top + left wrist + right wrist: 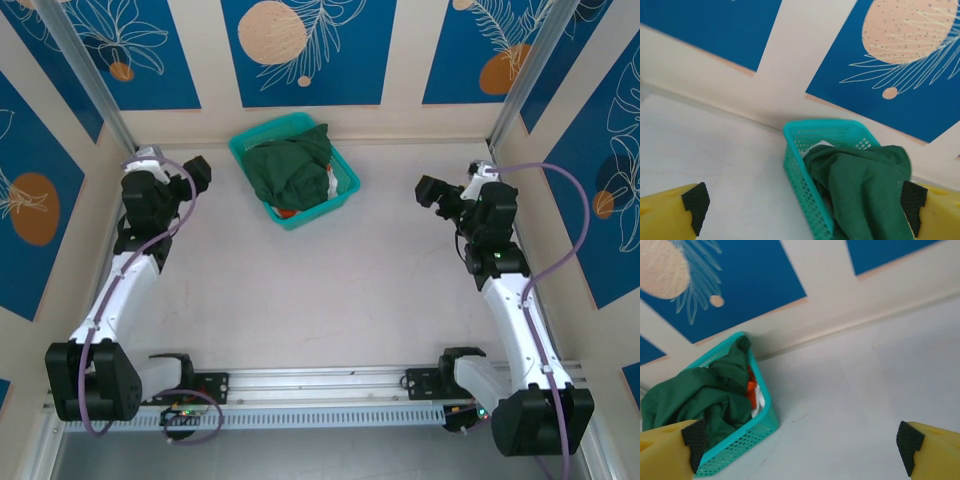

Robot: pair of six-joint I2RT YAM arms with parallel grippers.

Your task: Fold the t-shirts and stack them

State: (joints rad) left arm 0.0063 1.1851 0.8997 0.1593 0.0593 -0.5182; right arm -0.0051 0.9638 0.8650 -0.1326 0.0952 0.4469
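Green t-shirt (pixel 290 168), heaped in the teal basket (pixel 325 207) by the table's (pixel 330 290) far edge, awaits lifting out; left gripper (pixel 200 172) and right gripper (pixel 428 190) are spread wide, empty.

I am running a robot test cell here, a lab set-up rather than a home or a shop. The worktop (pixel 330 300) is a bare pale slab, boxed in on three sides by cream walls (pixel 408 60) hung with blue printed panels (pixel 300 50), like a staged backdrop. Bare metal posts (pixel 86 75) stand at the back corners. Along the near edge runs an aluminium rail (pixel 320 382) with the left arm (pixel 120 295) and the right arm (pixel 520 310) bolted to it, and purple cables (pixel 581 225) loop loose beside them.
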